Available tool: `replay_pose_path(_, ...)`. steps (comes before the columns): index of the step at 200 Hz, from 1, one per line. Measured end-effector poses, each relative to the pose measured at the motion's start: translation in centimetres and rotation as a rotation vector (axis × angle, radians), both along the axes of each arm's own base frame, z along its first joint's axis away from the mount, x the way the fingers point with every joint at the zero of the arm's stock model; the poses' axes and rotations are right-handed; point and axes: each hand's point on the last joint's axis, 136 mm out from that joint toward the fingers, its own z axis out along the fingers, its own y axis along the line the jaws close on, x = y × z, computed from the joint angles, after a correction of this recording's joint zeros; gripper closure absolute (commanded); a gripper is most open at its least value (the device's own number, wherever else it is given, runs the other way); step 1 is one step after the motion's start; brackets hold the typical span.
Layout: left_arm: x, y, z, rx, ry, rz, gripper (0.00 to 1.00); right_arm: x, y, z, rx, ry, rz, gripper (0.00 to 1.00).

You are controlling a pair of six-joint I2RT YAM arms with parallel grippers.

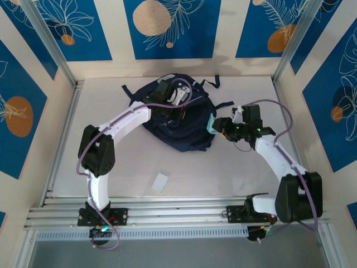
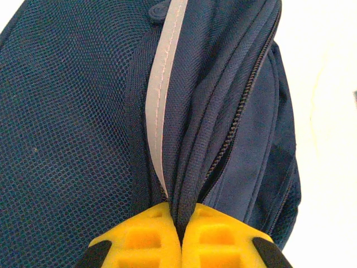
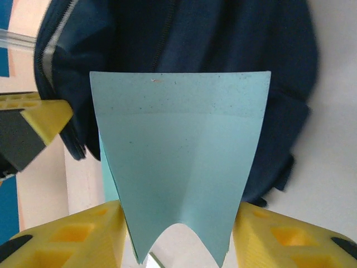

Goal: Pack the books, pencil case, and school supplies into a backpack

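Observation:
The navy-blue backpack [image 1: 178, 120] lies at the middle back of the table. My left gripper [image 1: 170, 106] is on top of it, shut on a fold of its fabric beside the zipper [image 2: 184, 215] and the grey trim stripe [image 2: 162, 84]. My right gripper [image 1: 219, 126] hovers at the backpack's right edge, shut on the light-blue square pad [image 3: 181, 162], which bows between the yellow fingers [image 3: 78, 237]. The pad's far edge points at the backpack [image 3: 184, 39]. The small white rectangular piece [image 1: 160, 182] lies on the table nearer the front. The books and the pencil case are out of view.
Dark straps [image 1: 209, 84] trail off the backpack toward the back wall. Patterned panels with metal posts [image 1: 50, 42] close in the table on three sides. An aluminium rail [image 1: 178, 215] carrying the arm bases runs along the front edge.

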Motion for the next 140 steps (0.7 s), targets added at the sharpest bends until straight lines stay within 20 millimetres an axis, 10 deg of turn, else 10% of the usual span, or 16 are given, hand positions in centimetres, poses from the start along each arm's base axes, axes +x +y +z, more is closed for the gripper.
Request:
replay_pose_path(94, -0.2, -0.1, 0.4, -0.042, 0.039, 0.016, 1.00, 7.6, 6.5, -3.5, 0.000, 0.046, 0.054, 0.48)
replay_pose_path(140, -0.1, -0.3, 0.6, -0.061, 0.047, 0.032, 1.00, 7.7, 7.4, -3.8, -0.024, 0.062, 0.036, 0.16)
